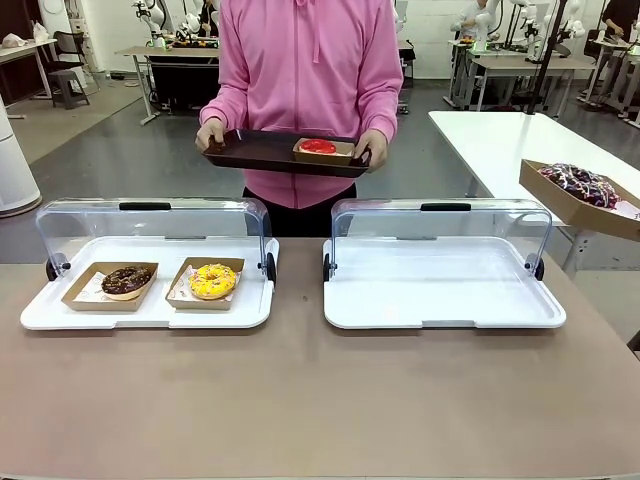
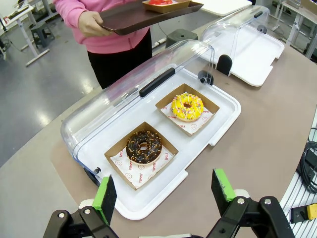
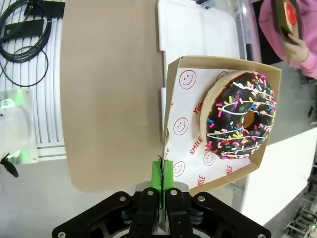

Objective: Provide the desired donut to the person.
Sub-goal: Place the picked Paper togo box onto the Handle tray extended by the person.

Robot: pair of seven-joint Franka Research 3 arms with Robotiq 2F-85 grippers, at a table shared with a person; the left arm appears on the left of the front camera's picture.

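Over the brown table (image 1: 300, 400), left jaws gape; right jaws pinch the sprinkled-donut carton (image 1: 575, 210) by its edge

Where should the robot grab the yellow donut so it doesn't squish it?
Probably not the yellow donut itself. Pinch the thin front wall of its cardboard tray from the robot's side, coming down from above: the clear lid stands raised behind it, and the wall sticks up free of the icing.

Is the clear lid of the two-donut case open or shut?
Open: the clear lid is swung back behind the white tray, leaving the chocolate donut and the yellow donut uncovered.
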